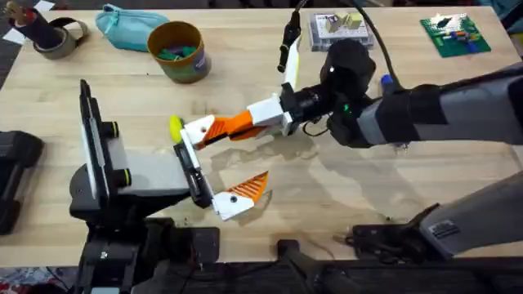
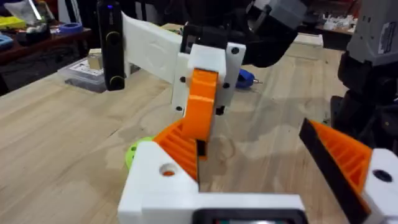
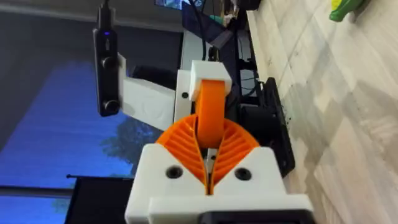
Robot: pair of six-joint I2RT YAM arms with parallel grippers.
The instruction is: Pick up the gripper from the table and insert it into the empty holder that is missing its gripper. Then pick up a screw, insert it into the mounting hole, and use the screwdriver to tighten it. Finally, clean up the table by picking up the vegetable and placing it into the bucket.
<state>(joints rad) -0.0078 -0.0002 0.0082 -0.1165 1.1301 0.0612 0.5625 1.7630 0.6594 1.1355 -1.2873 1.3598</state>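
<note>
- Overhead view shows the gripper [image 1: 231, 123], a small orange ribbed finger [image 1: 214, 129], pinched in the right claw at the upper end of the left claw's black rail [image 1: 193, 171].
- Right wrist view has that finger [image 3: 209, 115] upright against the empty holder [image 3: 205, 74].
- Judged step: first one, seating the finger; screw and cleanup remain.
- Next move calls for release.
- Left claw [image 2: 261, 180] is that holder, spread over the tabletop [image 1: 343, 196].
- Bucket [image 1: 177, 51] sits well apart.
</note>
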